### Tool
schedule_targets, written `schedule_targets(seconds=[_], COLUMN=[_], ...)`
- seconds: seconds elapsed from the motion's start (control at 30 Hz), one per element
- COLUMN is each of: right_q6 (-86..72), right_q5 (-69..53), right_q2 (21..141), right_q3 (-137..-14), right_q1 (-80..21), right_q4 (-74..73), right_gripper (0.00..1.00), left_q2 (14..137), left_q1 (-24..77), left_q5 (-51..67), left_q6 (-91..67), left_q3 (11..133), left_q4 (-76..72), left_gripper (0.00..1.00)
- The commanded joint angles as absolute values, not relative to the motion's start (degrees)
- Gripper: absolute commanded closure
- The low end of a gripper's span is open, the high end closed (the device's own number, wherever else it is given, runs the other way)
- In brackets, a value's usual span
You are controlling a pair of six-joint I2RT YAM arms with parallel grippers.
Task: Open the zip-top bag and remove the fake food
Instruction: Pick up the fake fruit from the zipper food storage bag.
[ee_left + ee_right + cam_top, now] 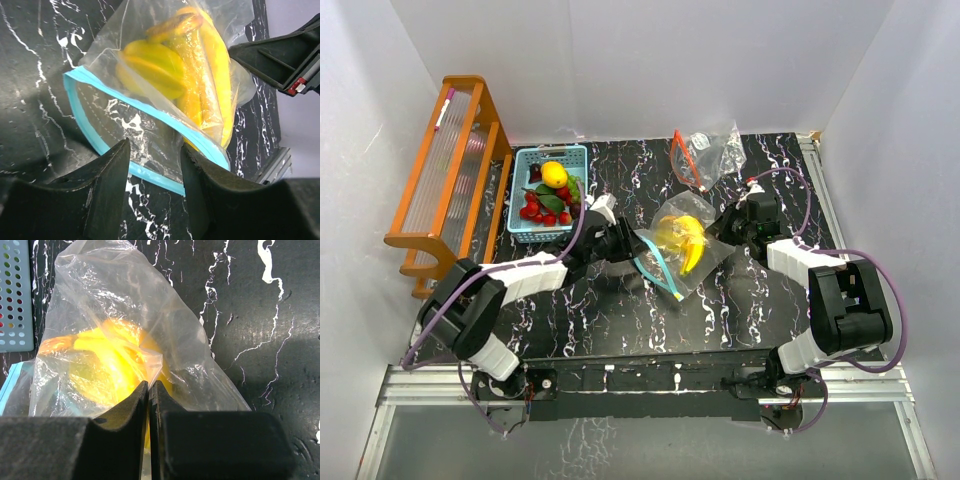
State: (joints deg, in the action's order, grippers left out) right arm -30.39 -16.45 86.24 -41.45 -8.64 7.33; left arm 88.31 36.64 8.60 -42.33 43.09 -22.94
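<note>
Progress roughly midway, by the look of things: zip-top bag (680,255) mid-desk, its light-blue zip strip (85,130) parted into a wide loop, so opening apparently done. Removal not yet finished for this bag, with yellow bananas (200,85) inside the clear plastic, bunched toward the closed end. On a fold of that closed end, right tool (149,385) clamped together, film pinched between the pads; just in front of the open mouth, left tool (155,150) apart, jaws spread, gripping nothing. Other fake food already out, to judge by the light-blue slotted basket (525,158) near the far-left corner: red strawberry pieces (542,211) and a yellow-orange round fruit (554,173) in it, green leaves beside. Left to do, probably: tipping or drawing the bananas out through the mouth. At the far edge, second clear bag (710,155) with an orange-red zip, crumpled, seemingly empty. Black desk (620,320) veined white like marble; wooden rack (445,190) along the left edge; plain white walls on three sides.
</note>
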Motion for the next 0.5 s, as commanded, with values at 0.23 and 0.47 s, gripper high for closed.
schedule_targets(seconds=[0.23, 0.47], right_q6=[-31.79, -33.12], right_q5=[-15.37, -15.34], right_q2=[85.63, 85.07], right_q3=[-41.04, -39.26], right_q1=[-10.07, -13.04], right_q4=[10.52, 11.54], right_gripper=[0.92, 0.92], left_q2=[100.1, 106.49], left_q1=[39.02, 39.02], left_q5=[9.51, 9.21], left_q6=[-49.97, -54.51], left_q3=[45.66, 47.82], left_q4=[-34.76, -39.97], left_gripper=[0.56, 0.5])
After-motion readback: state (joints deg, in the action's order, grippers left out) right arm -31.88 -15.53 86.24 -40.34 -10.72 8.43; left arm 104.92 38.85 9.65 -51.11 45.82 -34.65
